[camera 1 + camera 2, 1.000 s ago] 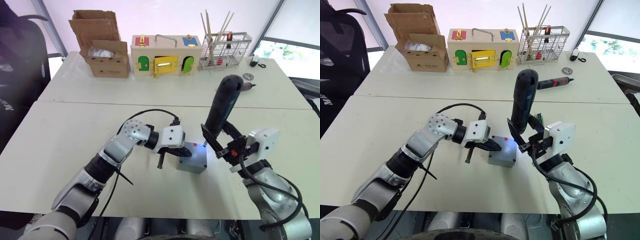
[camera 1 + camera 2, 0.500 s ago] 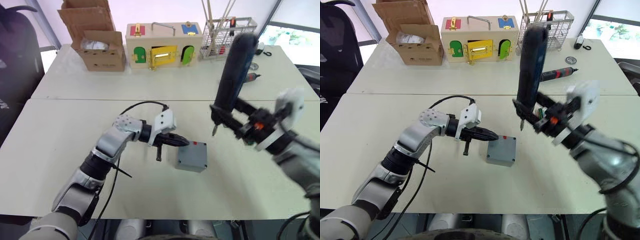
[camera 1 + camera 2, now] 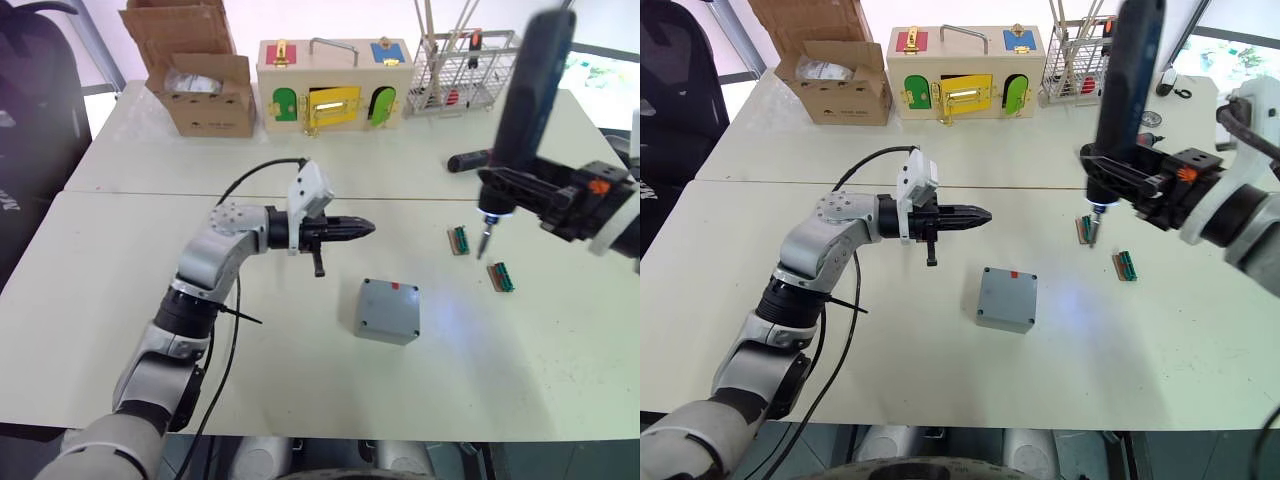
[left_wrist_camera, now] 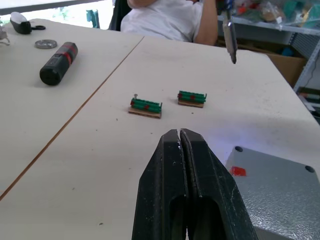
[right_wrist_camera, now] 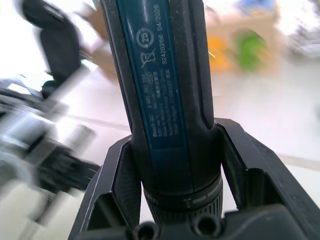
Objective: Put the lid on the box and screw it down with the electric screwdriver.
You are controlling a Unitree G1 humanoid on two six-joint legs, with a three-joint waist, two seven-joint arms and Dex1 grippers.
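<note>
Black electric screwdriver (image 3: 528, 105) farther from box (image 3: 388, 311)

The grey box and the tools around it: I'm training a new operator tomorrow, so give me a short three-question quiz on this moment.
1. True or false: the electric screwdriver is held upright in the right gripper.
2. The left gripper is: A) shut and holding nothing, B) open over the box, C) shut on the lid.
3. What lies on the table under the screwdriver's bit?

Key:
1. True.
2. A.
3. Two small green strips, to the right of the box, whose lid is already on.
</note>
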